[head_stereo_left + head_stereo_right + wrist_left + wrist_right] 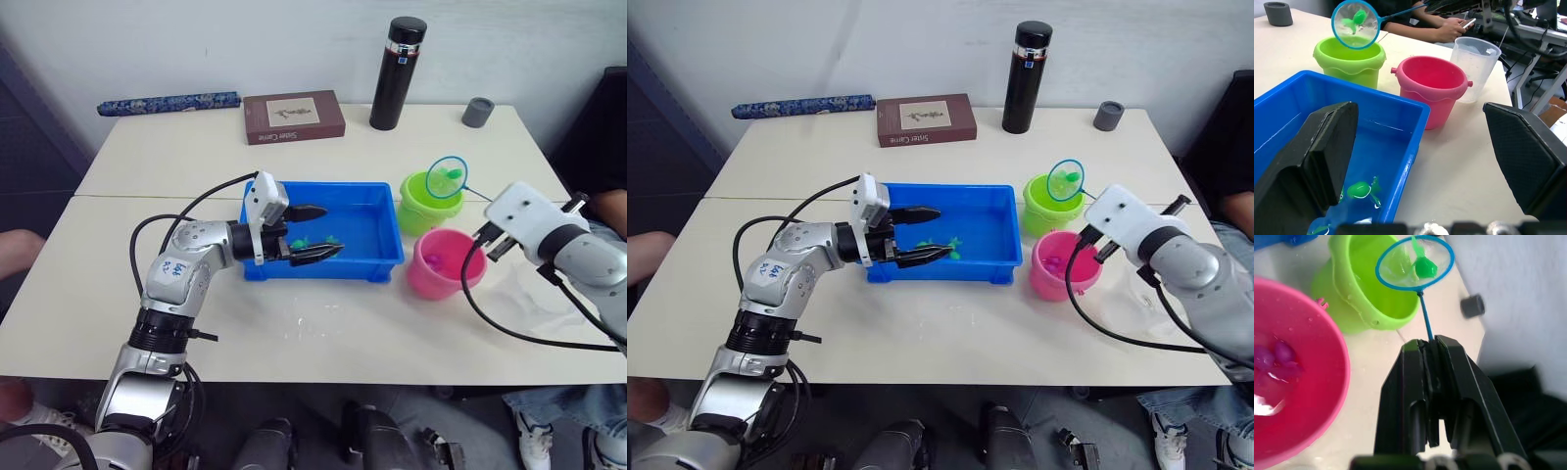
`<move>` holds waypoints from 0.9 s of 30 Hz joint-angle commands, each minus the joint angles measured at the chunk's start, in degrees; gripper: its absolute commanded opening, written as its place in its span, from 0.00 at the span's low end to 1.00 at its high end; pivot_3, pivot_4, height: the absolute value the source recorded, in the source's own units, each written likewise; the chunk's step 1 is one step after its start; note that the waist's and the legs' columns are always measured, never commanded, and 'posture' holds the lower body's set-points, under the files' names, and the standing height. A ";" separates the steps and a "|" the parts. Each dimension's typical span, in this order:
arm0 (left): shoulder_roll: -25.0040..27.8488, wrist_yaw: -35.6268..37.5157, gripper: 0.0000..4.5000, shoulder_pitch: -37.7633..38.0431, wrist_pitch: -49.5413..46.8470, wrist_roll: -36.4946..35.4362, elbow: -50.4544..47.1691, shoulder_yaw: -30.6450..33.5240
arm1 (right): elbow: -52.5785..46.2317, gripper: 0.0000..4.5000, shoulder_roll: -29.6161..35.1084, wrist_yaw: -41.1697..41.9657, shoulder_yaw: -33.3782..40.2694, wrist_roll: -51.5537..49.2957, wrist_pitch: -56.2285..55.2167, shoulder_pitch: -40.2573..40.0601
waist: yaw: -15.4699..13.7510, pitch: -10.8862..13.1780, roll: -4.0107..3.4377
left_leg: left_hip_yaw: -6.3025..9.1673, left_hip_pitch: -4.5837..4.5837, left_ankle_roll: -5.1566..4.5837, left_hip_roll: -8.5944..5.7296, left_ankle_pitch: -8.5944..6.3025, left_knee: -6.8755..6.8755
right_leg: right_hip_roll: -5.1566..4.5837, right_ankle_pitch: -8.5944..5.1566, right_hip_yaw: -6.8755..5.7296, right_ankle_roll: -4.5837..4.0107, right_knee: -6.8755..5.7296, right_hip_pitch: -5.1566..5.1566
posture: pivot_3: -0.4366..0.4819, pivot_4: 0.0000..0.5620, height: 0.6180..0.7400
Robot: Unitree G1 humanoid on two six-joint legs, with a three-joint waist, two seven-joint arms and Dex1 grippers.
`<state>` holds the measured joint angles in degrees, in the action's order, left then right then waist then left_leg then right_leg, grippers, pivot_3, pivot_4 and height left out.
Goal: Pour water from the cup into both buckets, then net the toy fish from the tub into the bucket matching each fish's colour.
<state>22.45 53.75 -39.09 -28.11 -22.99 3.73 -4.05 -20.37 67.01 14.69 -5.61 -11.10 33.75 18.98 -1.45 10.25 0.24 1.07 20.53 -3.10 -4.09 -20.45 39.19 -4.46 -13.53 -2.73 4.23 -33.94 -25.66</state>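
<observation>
Right gripper clamped tight on the thin handle of the net, jaws pinched fully onto the wire. Net hoop hanging mid-right in the head view, right over the lime green bucket, with one green toy fish sitting in the mesh. Looks like the drop into the matching bucket is the step in hand, not yet done.

Handling guess: fish tiny and feather-light, wet and probably slippery, so better tipped out of the mesh than pinched. Net itself light too, but that skinny wire likely flexes and twists, so a firm hold low on the handle seems right, plus a slow roll of the wrist to dump it.

Pink bucket just below and right of the green one, near it; touching or not, can't tell. Purple-pink fish already sitting in its water. Clear measuring cup standing upright beyond the pink bucket, just beside it, in the left wrist view.

Left gripper with jaws spread wide, hovering over the left part of the blue tub, centre of frame on the pale surface. A few more green fish lying in the tub's shallow water.
</observation>
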 commanded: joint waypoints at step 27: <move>15.89 2.81 0.98 7.26 0.57 3.19 -3.14 3.28 | 2.42 0.00 -14.33 24.44 -5.92 15.85 -15.54 9.27 | -0.06 0.02 -0.04 | 0.11 -0.06 0.18 -0.01 0.01 0.04 | 0.00 -0.03 -0.07 -0.06 -0.18 0.09 | 0.48 0.27 1.00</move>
<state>37.45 57.22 -32.03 -26.83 -19.30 2.95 -2.62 -19.17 53.29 38.16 -10.48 1.95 20.90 26.48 -1.51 10.28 0.20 1.17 20.47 -2.93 -4.11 -20.44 39.22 -4.46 -13.55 -2.79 4.18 -34.12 -25.57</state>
